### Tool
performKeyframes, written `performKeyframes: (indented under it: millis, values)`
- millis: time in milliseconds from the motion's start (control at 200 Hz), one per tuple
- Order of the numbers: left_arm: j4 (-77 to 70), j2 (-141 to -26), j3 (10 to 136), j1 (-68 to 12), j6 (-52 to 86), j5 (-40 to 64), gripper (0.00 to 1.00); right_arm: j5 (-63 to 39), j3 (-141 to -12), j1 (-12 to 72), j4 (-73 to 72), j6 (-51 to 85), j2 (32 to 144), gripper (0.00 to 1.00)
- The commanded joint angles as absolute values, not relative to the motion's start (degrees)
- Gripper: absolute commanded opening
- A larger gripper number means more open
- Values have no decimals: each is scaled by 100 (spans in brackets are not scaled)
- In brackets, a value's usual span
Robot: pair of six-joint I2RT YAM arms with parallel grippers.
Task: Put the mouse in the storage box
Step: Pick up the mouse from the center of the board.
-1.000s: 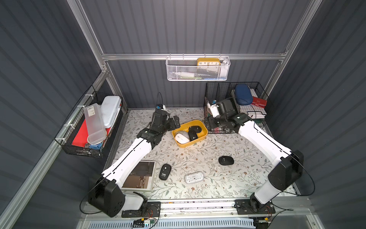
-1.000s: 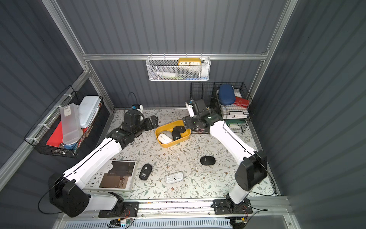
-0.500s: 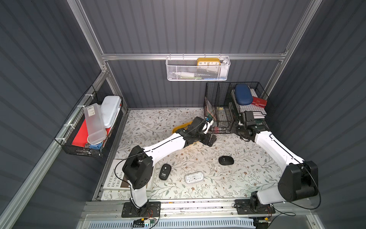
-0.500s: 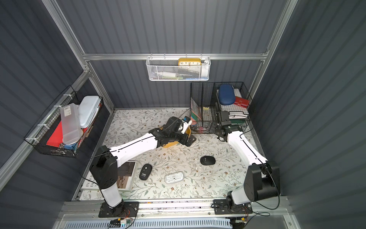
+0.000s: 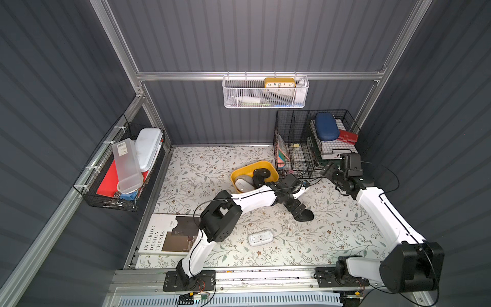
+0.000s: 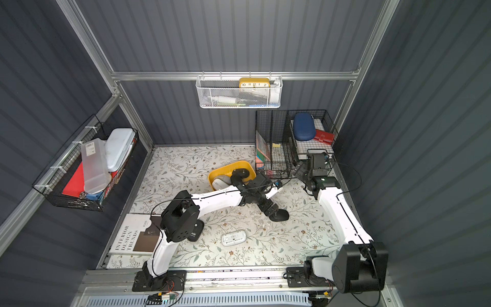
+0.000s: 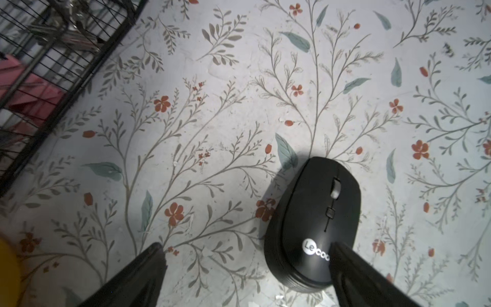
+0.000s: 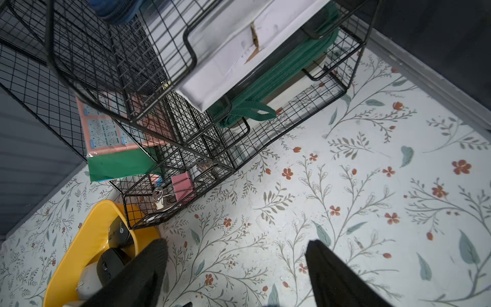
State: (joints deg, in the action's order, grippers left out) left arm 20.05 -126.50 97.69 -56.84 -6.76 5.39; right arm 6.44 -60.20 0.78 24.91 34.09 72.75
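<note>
1. At the front of the bench [image 5: 207, 164], a white mouse [image 5: 260, 237] lies loose. A second dark mouse [image 6: 196, 231] shows half-hidden behind the left arm's elbow.
2. Mid-bench, the left gripper [image 7: 246, 245] hangs spread wide and grasps nothing. The black mouse [image 7: 316, 212] lies on the bench off-centre, its logo end under one finger [image 7: 358, 279]. I cannot tell if they touch.
3. I judge this as the reach for the pick. Next, the gripper needs to shift sideways until the mouse sits between its fingers, then lower and close across the flanks.
4. Farther back, the storage box [image 5: 261, 164] already holds several mice. The black mouse lies well apart from it, so the carry must clear the rim.
5. Farthest, by the foot of the wire organiser [image 5: 292, 138], the right gripper [image 8: 235, 243] hovers released and empty.
</note>
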Motion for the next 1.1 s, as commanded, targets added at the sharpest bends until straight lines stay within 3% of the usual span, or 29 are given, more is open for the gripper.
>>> performKeyframes:
  millis: [0, 690, 971, 1096]
  values:
    - [2262, -12828, 10090, -5787, -983, 628, 99, 525, -5890, -31, 2434, 3532, 7166, 86]
    - [3071, -13451, 10850, -5949, -1406, 1336, 99, 283, -5739, -193, 2342, 3594, 7169, 86]
    - [3327, -13734, 11051, -5989, -1441, 1216, 92, 265, -5704, -220, 2329, 3612, 7155, 86]
    - [3458, -13884, 11210, -6025, -1475, 1143, 84, 249, -5687, -233, 2329, 3600, 7137, 86]
